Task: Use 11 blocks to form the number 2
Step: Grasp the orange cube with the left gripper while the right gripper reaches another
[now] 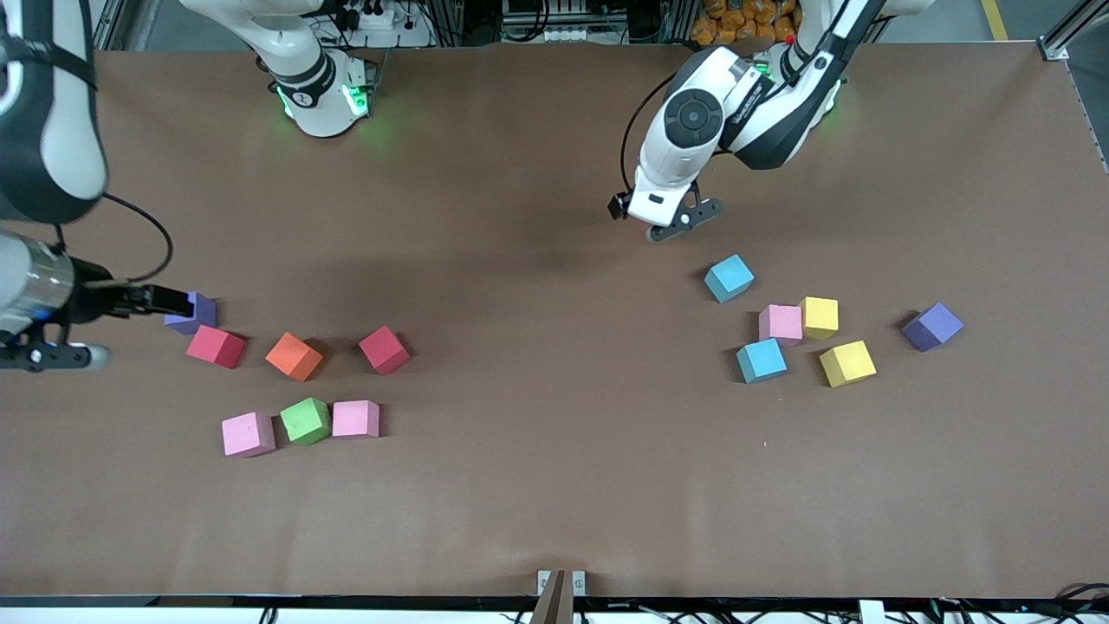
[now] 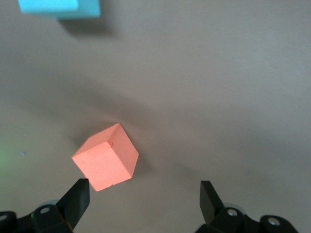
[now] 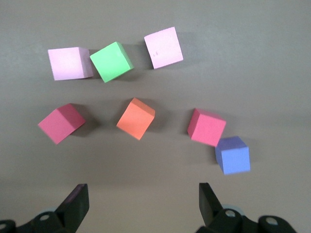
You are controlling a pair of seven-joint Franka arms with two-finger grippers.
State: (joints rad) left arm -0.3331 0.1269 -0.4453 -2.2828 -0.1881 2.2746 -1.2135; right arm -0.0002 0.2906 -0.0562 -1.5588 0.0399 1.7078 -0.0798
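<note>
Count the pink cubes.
3. Two pink cubes flank the green cube toward the right arm's end; one sits beside a yellow cube toward the left arm's end. Arms may hide more.

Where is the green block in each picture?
Front view: the green block sits between two pink blocks, toward the right arm's end of the table.
Left wrist view: it is not in this picture.
Right wrist view: the green block sits between the same pink blocks.
Shared landmark: the pink blocks, one on each side of it.
</note>
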